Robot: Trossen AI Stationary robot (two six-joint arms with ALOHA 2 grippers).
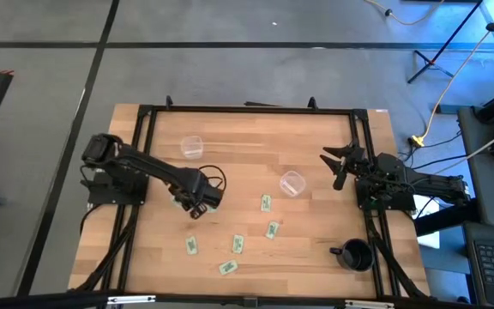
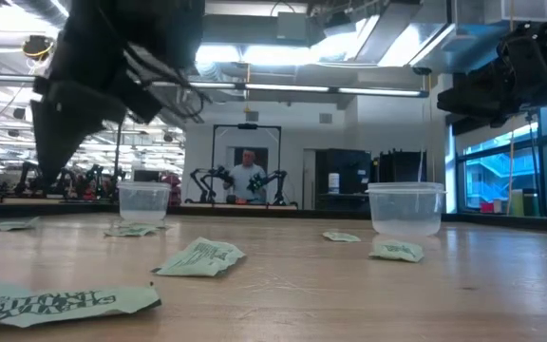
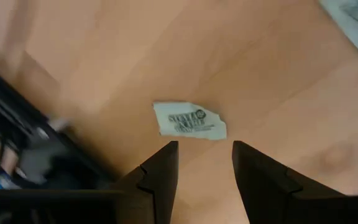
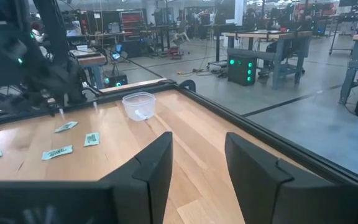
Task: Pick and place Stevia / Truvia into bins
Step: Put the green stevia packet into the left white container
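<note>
Several green-and-white Stevia packets lie flat on the wooden table, among them one [image 1: 265, 202], one [image 1: 238, 244] and one [image 1: 191, 245]. My left gripper [image 1: 197, 204] hangs over the table's left middle, pointing steeply down. Its fingers [image 3: 204, 149] stand open just short of one packet [image 3: 188, 121], clear of it. The two bins are clear cups: one [image 1: 193, 146] stands left of centre, the other [image 1: 292, 183] right of centre. My right gripper [image 1: 337, 163] waits open and level at the right edge, its fingers [image 4: 194, 155] with nothing between them.
A black mug [image 1: 356, 254] stands at the near right corner. A black frame [image 1: 247, 110] runs round the table's edges. In the low view a packet [image 2: 200, 256] lies near the front, with the cups [image 2: 405, 209] behind. A person stands in the room beyond.
</note>
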